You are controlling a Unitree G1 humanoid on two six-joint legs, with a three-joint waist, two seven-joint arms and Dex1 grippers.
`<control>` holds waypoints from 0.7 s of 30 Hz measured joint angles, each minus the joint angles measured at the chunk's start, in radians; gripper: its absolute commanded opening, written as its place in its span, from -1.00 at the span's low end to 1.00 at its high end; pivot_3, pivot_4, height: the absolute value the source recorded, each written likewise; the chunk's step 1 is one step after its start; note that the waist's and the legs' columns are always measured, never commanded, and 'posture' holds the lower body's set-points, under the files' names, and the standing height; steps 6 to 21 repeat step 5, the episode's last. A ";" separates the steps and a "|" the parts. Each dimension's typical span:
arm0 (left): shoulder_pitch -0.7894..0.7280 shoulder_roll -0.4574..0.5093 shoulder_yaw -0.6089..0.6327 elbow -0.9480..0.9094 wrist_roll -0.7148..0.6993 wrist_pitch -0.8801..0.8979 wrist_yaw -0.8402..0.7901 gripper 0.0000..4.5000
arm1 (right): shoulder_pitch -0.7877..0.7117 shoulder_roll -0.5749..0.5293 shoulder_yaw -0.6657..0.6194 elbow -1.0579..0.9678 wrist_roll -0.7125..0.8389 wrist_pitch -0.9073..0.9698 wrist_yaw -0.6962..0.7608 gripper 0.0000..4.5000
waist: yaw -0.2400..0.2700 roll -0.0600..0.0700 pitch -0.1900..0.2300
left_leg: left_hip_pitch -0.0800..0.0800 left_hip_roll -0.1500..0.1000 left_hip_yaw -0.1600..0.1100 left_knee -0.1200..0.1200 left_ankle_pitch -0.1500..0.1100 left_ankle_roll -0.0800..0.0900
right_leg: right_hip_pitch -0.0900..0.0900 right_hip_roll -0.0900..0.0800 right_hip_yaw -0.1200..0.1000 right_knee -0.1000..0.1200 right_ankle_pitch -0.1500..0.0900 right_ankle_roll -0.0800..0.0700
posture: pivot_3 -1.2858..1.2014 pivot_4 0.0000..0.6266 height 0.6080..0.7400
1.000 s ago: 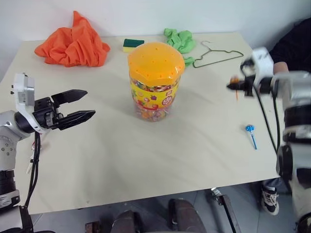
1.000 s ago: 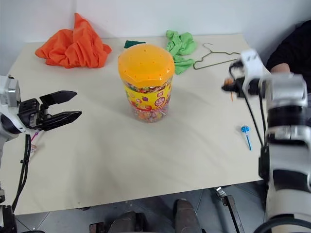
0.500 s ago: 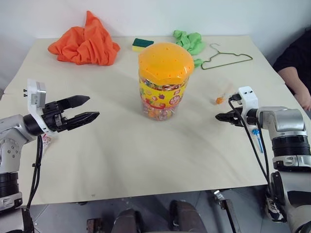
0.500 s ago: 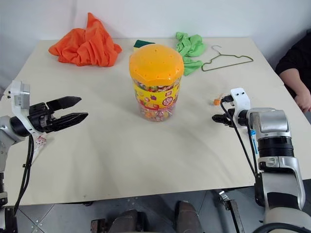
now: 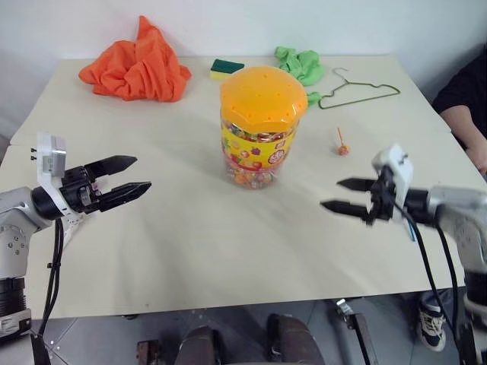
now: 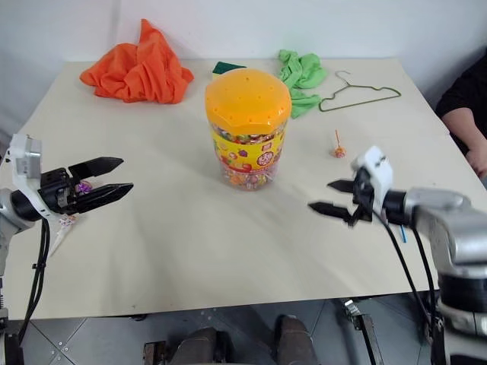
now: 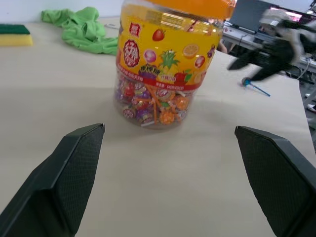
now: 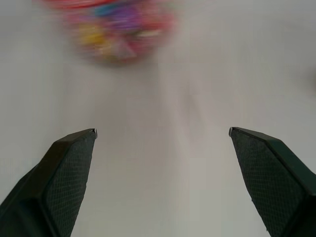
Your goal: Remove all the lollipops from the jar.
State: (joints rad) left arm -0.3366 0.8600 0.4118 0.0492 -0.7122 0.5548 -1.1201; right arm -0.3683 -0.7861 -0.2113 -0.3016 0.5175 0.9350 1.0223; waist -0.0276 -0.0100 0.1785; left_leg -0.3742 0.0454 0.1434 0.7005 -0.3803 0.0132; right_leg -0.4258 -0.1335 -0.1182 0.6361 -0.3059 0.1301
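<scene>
**Both end effectors empty, jar sitting mid-surface**

Right end effector (image 5: 348, 195) has its fingers spread wide with nothing between them, hovering over bare surface (image 5: 228, 251) and pointing toward the jar (image 5: 262, 125); left end effector (image 5: 126, 176) is wide open and empty too, aimed at the jar from the other side (the left wrist view looks straight at the yellow fruit label).

The jar stands upright in the middle with its domed orange lid on, and loads of colourful candies show through the clear wall; an orange lollipop (image 5: 342, 147) lies on the surface to the jar's right, well apart from it; a blue lollipop (image 7: 254, 87) lies near the right arm; something small and purple (image 6: 82, 185) shows by the left end effector, can't tell what.

Along the far edge: an orange cloth (image 5: 137, 65), a sponge (image 5: 227, 69), a green cloth (image 5: 298, 64) and a wire hanger (image 5: 358, 90); a person's arm (image 5: 464, 122) shows at the right edge.
</scene>
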 measured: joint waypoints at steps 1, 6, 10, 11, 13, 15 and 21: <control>0.007 0.000 -0.001 0.003 0.002 -0.008 -0.011 1.00 | 0.042 0.004 -0.003 -0.034 0.018 -0.030 0.023 0.99 | 0.001 0.000 0.000 | 0.000 0.000 0.000 0.001 0.000 0.000 | 0.000 0.000 0.000 0.000 0.000 0.000 | 0.03 -0.52 1.00; 0.101 0.002 0.002 0.014 0.018 -0.076 -0.096 1.00 | 0.243 0.002 -0.005 -0.107 0.033 -0.192 0.108 0.99 | 0.003 0.000 0.000 | 0.001 0.000 0.003 0.000 0.000 0.000 | 0.001 0.000 0.001 -0.003 0.000 0.000 | 0.03 -0.52 1.00; 0.101 0.002 0.002 0.014 0.018 -0.076 -0.096 1.00 | 0.243 0.002 -0.005 -0.107 0.033 -0.192 0.108 0.99 | 0.003 0.000 0.000 | 0.001 0.000 0.003 0.000 0.000 0.000 | 0.001 0.000 0.001 -0.003 0.000 0.000 | 0.03 -0.52 1.00; 0.101 0.002 0.002 0.014 0.018 -0.076 -0.096 1.00 | 0.243 0.002 -0.005 -0.107 0.033 -0.192 0.108 0.99 | 0.003 0.000 0.000 | 0.001 0.000 0.003 0.000 0.000 0.000 | 0.001 0.000 0.001 -0.003 0.000 0.000 | 0.03 -0.52 1.00; 0.101 0.002 0.002 0.014 0.018 -0.076 -0.096 1.00 | 0.243 0.002 -0.005 -0.107 0.033 -0.192 0.108 0.99 | 0.003 0.000 0.000 | 0.001 0.000 0.003 0.000 0.000 0.000 | 0.001 0.000 0.001 -0.003 0.000 0.000 | 0.03 -0.52 1.00; 0.101 0.002 0.002 0.014 0.018 -0.076 -0.096 1.00 | 0.243 0.002 -0.005 -0.107 0.033 -0.192 0.108 0.99 | 0.003 0.000 0.000 | 0.001 0.000 0.003 0.000 0.000 0.000 | 0.001 0.000 0.001 -0.003 0.000 0.000 | 0.03 -0.52 1.00; 0.101 0.002 0.002 0.014 0.018 -0.076 -0.096 1.00 | 0.243 0.002 -0.005 -0.107 0.033 -0.192 0.108 0.99 | 0.003 0.000 0.000 | 0.001 0.000 0.003 0.000 0.000 0.000 | 0.001 0.000 0.001 -0.003 0.000 0.000 | 0.03 -0.52 1.00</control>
